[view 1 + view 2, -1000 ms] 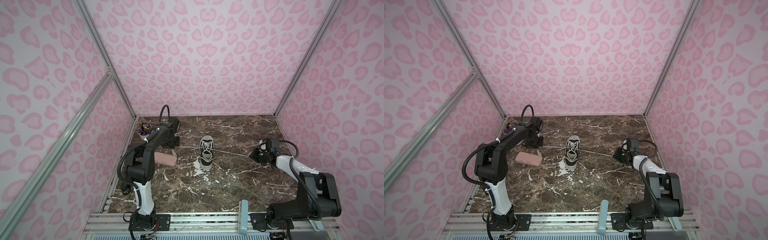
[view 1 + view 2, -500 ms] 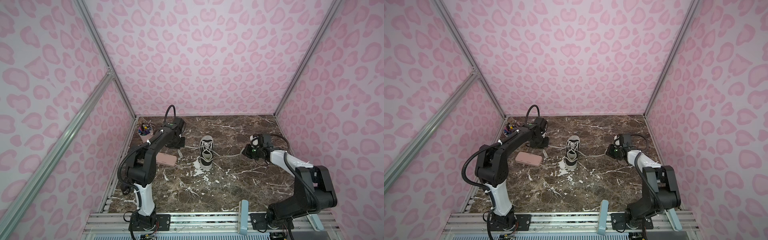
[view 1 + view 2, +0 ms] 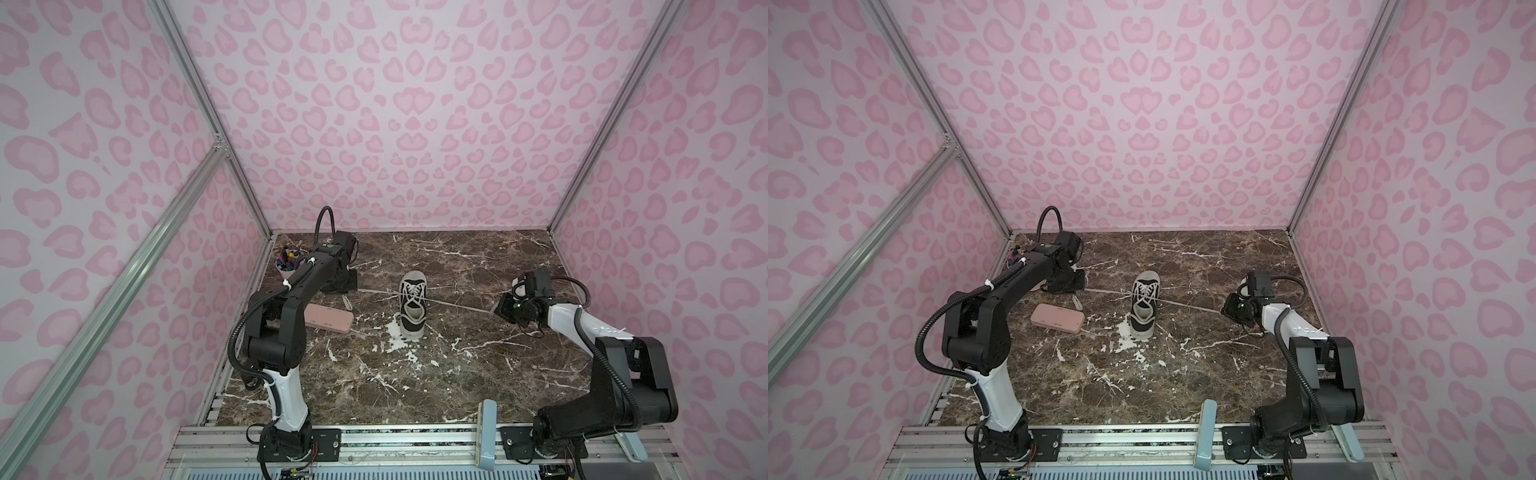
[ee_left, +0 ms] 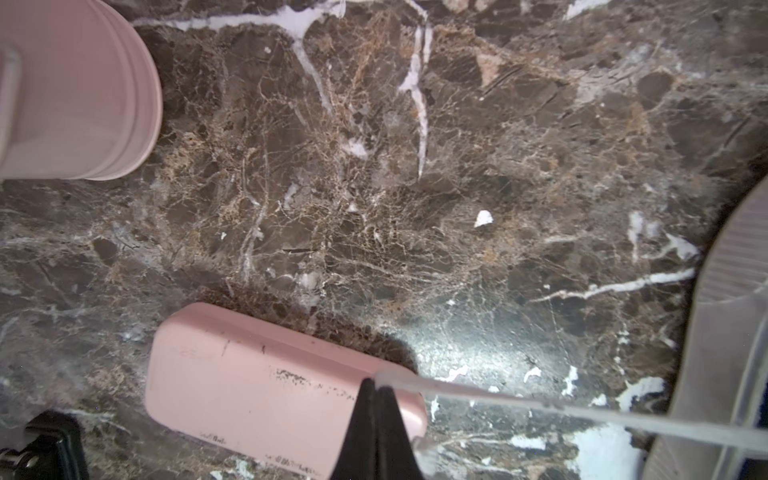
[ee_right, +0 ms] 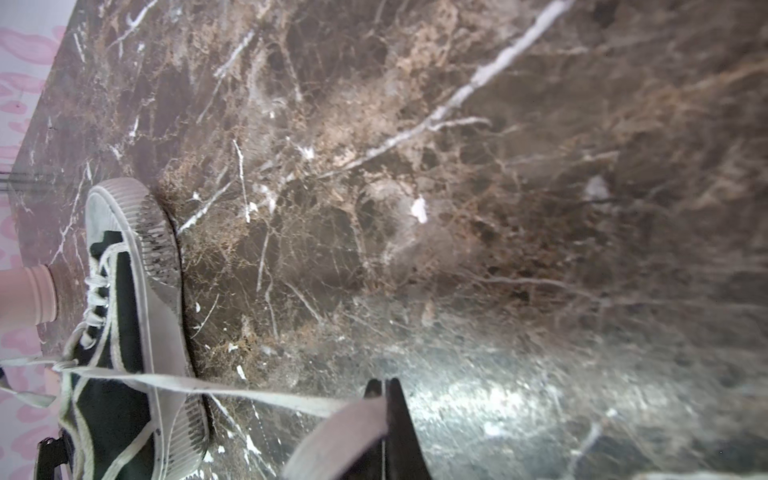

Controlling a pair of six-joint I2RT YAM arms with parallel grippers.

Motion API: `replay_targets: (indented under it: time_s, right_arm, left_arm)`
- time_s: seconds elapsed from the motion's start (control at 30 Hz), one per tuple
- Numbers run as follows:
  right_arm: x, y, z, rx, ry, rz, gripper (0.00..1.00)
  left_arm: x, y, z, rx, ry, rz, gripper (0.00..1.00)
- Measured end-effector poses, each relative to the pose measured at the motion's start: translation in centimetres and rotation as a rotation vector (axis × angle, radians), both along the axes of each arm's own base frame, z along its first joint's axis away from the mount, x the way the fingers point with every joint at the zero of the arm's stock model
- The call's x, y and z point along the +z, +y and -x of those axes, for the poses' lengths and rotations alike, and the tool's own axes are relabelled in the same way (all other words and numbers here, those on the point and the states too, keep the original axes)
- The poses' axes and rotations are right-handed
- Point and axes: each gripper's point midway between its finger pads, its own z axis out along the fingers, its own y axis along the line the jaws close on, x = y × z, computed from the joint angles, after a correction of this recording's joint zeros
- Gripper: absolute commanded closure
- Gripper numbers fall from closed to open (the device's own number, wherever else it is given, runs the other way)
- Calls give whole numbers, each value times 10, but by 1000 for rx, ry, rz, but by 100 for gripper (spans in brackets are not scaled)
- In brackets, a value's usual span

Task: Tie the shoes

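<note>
While the shoe [image 3: 412,305] sat on the desk [image 3: 457,374], left pincer [image 4: 376,388] and right pincer [image 5: 384,384] each pinched 1 taut lace [image 5: 232,392].

Top views high, looking down over whole marble table [image 3: 415,374], wrist views close above it, sharing shoe [image 5: 124,316]

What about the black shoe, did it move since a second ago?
No. The shoe sits with its heel on the same white marble splash, just as far from the pink case.
</note>
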Motion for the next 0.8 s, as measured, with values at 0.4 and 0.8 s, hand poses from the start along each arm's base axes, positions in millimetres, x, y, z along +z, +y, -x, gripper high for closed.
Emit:
replay_targets:
  time_s: [0.4,0.8]
  right_arm:
    - [-2,-12,0,-25,4,-4,100]
    - [6,-5,-8,9,-14,-16,100]
  left_arm:
    - [-5,4,8,13,25,-4,97]
    - [-1,-10,12,-19,17,12,96]
